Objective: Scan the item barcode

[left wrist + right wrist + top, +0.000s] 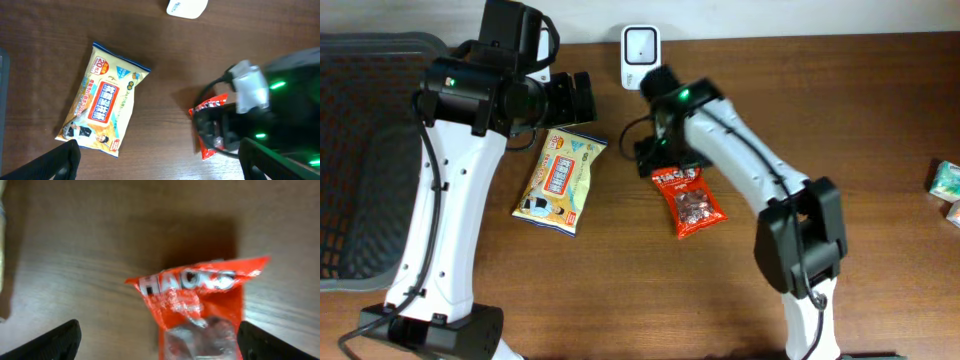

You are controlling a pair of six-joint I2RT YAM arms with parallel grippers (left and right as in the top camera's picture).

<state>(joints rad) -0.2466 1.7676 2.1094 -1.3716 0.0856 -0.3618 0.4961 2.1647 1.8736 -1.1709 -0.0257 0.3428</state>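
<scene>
Item under inspection: red snack packet (690,203), lying flat on the wooden surface (860,100), printed face up, top seam crumpled. It sits directly below the right gripper (159,324), whose jaws stand wide apart on either side of it and hold nothing.

No barcode shows on the upward face, so it is judged to be on the underside. Whether it is already scanned cannot be told.

Recommendation for the step: close on the crumpled top seam rather than the filled belly. Lift clear, then turn the coded face squarely toward the scanner window, with the film taut against glare.

Left gripper (160,141) likewise stands wide and empty, above a yellow wipes pack (560,180). That pack lies left of the red packet, not touching it.

Scanner (640,55), white, stands at the far edge behind both packs. A dark mesh basket (360,150) occupies the left edge. Small boxes (948,180) sit at the right edge, well apart.
</scene>
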